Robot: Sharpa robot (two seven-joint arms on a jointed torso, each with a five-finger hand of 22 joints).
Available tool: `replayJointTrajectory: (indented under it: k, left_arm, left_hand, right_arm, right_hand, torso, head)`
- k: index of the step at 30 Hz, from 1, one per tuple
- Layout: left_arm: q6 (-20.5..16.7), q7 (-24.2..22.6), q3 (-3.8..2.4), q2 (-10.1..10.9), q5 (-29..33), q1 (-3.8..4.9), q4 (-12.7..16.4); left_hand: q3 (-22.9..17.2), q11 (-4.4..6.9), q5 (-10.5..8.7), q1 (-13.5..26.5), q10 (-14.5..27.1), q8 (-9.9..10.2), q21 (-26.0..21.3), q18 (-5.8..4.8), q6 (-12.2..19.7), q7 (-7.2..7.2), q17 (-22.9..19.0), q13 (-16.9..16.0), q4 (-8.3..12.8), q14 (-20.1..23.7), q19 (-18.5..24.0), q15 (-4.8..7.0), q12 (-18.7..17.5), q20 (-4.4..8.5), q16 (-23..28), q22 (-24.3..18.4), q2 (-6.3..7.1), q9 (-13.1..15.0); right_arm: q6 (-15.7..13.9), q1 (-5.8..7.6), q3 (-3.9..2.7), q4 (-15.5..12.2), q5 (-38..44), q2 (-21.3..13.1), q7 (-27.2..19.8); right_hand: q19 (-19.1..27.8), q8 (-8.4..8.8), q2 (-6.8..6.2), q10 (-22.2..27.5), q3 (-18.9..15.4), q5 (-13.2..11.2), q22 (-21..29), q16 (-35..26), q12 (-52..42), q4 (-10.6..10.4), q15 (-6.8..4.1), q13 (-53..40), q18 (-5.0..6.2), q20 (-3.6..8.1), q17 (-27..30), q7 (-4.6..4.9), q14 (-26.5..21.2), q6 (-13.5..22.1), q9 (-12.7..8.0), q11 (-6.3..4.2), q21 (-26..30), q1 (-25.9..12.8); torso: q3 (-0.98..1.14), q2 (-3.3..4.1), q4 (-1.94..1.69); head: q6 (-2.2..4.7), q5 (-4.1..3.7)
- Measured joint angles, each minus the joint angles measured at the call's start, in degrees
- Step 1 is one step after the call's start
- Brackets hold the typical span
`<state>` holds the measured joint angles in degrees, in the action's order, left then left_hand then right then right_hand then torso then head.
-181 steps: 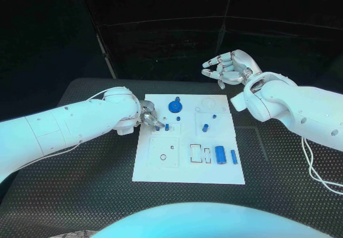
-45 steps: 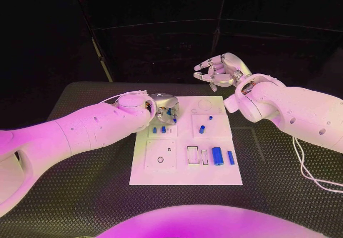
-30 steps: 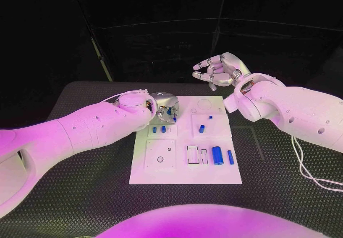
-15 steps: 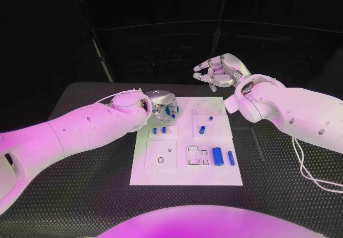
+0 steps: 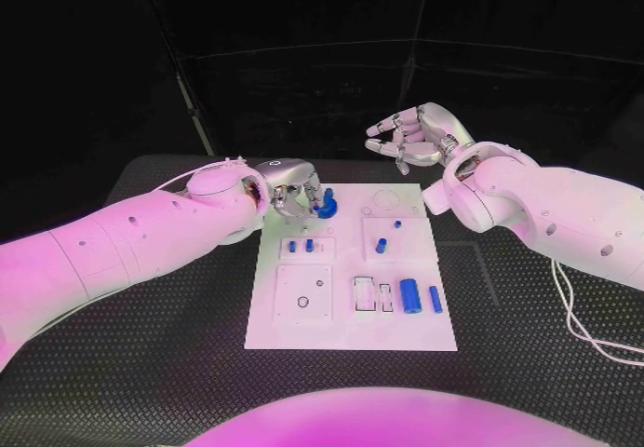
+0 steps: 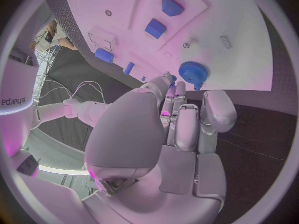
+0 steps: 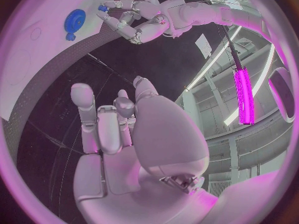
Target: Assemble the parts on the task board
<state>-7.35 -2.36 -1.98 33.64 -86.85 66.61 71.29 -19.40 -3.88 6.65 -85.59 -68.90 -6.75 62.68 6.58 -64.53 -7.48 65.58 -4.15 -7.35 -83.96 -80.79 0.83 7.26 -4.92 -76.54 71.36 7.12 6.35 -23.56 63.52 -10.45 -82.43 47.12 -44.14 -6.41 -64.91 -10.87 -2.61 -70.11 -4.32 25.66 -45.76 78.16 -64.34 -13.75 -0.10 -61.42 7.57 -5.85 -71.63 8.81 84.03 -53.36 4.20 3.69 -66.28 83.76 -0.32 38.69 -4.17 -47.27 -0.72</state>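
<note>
The white task board lies mid-table. My left hand hovers over its far left corner and pinches a small blue peg in its fingertips, just beside the blue gear. In the right wrist view the peg sits clear of the gear. Two short pegs stand in the board's left block. A blue block, a small peg, a cylinder and a thin bar lie further right. My right hand is raised beyond the far edge, its fingers apart and holding nothing.
Empty rectangular slots and a round hole mark the board's near half. A circular outline sits at its far right corner. Black ribbed matting surrounds the board, and a cable trails on the right.
My left hand has drawn back and to the left from over the gear, so the peg in its fingertips now shows. The right hand has stayed raised in place.
</note>
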Motion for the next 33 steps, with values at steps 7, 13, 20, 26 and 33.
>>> replayJointTrajectory:
  k: [7,13,20,26,33]
  left_arm:
    - [1.3,0.9,-0.08,2.1,0.7,-0.37,0.6]
    - [2.0,1.4,-0.08,2.1,1.1,-1.04,0.1]
    - [2.3,1.6,-0.09,1.2,1.3,-1.55,-0.9]
    - [2.5,1.6,-0.09,0.6,1.4,-1.84,-1.5]
    - [3.2,1.7,-0.09,0.2,1.5,-2.05,-2.1]
  left_hand:
    - [0.0,0.0,0.0,0.3,0.0,0.1,0.0,0.01,0.0,-0.01,-0.1,0.0,0.0,0.0,0.0,0.0,-0.3,0.0,0.0,0.1,0.28,0.0]
    - [-0.2,0.0,0.0,0.7,0.0,0.5,0.0,0.03,0.0,-0.01,-0.3,0.0,-0.2,0.0,0.0,0.0,-0.6,0.0,0.0,0.1,0.71,-0.1]
    - [-0.2,-0.21,0.01,0.7,-0.2,0.5,0.0,0.04,0.0,-0.01,-0.3,0.0,-0.2,0.0,0.0,0.0,-0.6,0.0,0.0,0.1,0.71,-0.1]
    - [-0.2,-0.21,0.01,0.7,-0.2,0.5,0.0,0.04,0.0,-0.01,-0.3,0.0,-0.2,0.0,0.0,0.0,-0.6,0.0,0.0,0.1,0.71,-0.1]
    - [-0.2,0.0,0.01,0.7,-0.4,0.5,0.0,0.05,0.0,0.0,-0.3,0.0,-0.2,0.0,0.0,-0.01,-0.6,0.0,0.0,0.1,0.71,-0.1]
  right_arm:
    - [0.0,-0.01,0.0,0.0,0.0,-0.1,0.0]
    - [0.1,-0.07,0.01,0.0,0.0,-0.1,0.0]
    - [0.1,-0.11,0.01,0.0,0.0,-0.1,0.0]
    - [0.1,-0.11,0.01,0.0,0.0,-0.1,0.0]
    - [0.1,-0.11,0.01,0.0,0.0,0.0,0.0]
  right_hand:
    - [0.0,0.0,0.0,0.0,0.0,0.0,0.0,0.0,0.0,0.0,0.0,0.0,0.0,0.0,0.0,0.0,0.0,0.0,0.0,0.0,0.0,0.0]
    - [0.0,0.0,0.0,0.0,0.0,0.0,0.0,0.0,0.0,0.0,0.0,0.0,0.0,0.0,0.0,0.0,0.0,0.0,0.0,0.0,0.0,0.0]
    - [0.0,0.0,0.0,0.0,0.0,0.0,0.0,0.0,0.0,0.0,0.0,0.0,0.0,0.0,0.0,0.0,0.0,0.0,0.0,0.0,0.0,0.0]
    - [0.0,0.0,0.0,0.0,0.0,0.0,0.0,0.0,0.0,0.0,0.0,0.0,0.0,0.0,0.0,0.0,0.0,0.0,0.0,0.0,0.0,0.0]
    - [0.0,0.0,0.0,0.0,0.0,0.0,0.0,0.0,0.0,0.0,0.0,0.0,0.0,0.0,0.0,0.0,0.0,0.0,0.0,0.0,0.0,0.0]
  torso:
    - [0.02,0.02,0.03]
    - [0.01,0.02,0.1]
    - [0.01,0.08,0.21]
    - [0.02,0.1,0.21]
    - [0.03,0.1,0.18]
  head:
    - [0.01,0.15]
    - [0.09,0.32]
    - [0.15,0.34]
    - [0.06,0.24]
    - [-0.03,0.2]
